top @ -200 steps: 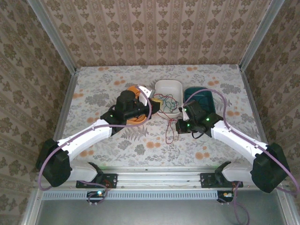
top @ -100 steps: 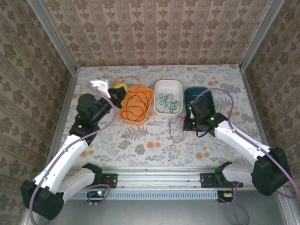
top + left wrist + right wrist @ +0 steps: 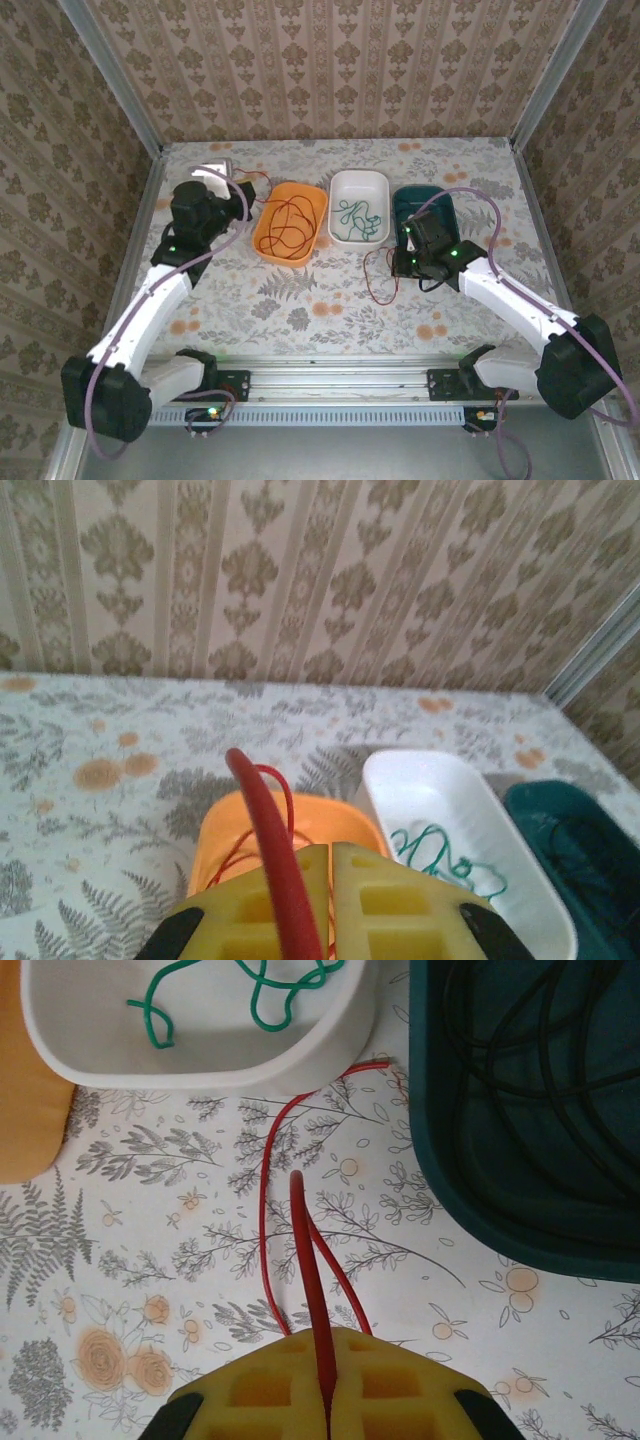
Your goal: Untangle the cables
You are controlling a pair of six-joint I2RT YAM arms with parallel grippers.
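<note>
1. Seen from above, the left gripper (image 3: 238,190) hangs over the far left of the flower-patterned table (image 3: 300,310), just left of an oblong orange plastic tray (image 3: 305,205). A thin red cable (image 3: 285,225) lies in loose loops in that tray, with one strand running out towards the gripper. To the right stand a white oblong plastic tray (image 3: 358,175), holding a thin green cable (image 3: 355,215), and a dark teal plastic tray (image 3: 435,210), partly covered by the right arm. The right gripper (image 3: 398,262) sits low on the near side of the gap between the white and teal trays. A second red cable (image 3: 378,285) is looped on the table beside it. Jaw positions cannot be told from here.

2. At the left wrist, the left gripper (image 3: 330,860) has its yellow finger pads (image 3: 240,915) pressed together on the thin red cable (image 3: 265,820), which arches up out of the pads. Beyond lie the orange tray (image 3: 350,825), the white tray (image 3: 430,770) with the green cable (image 3: 445,855), and the teal tray (image 3: 560,810) at far right.

3. At the right wrist, the right gripper (image 3: 328,1345) is clamped tight on the second red cable (image 3: 312,1260), whose strands trail across the table (image 3: 150,1210) to the foot of the white tray (image 3: 200,1065). The green cable (image 3: 258,1005) lies inside that tray. A thin black cable (image 3: 520,1060) is coiled in the teal tray (image 3: 470,1190) on the right, and the orange tray (image 3: 25,1110) edges in at left.
</note>
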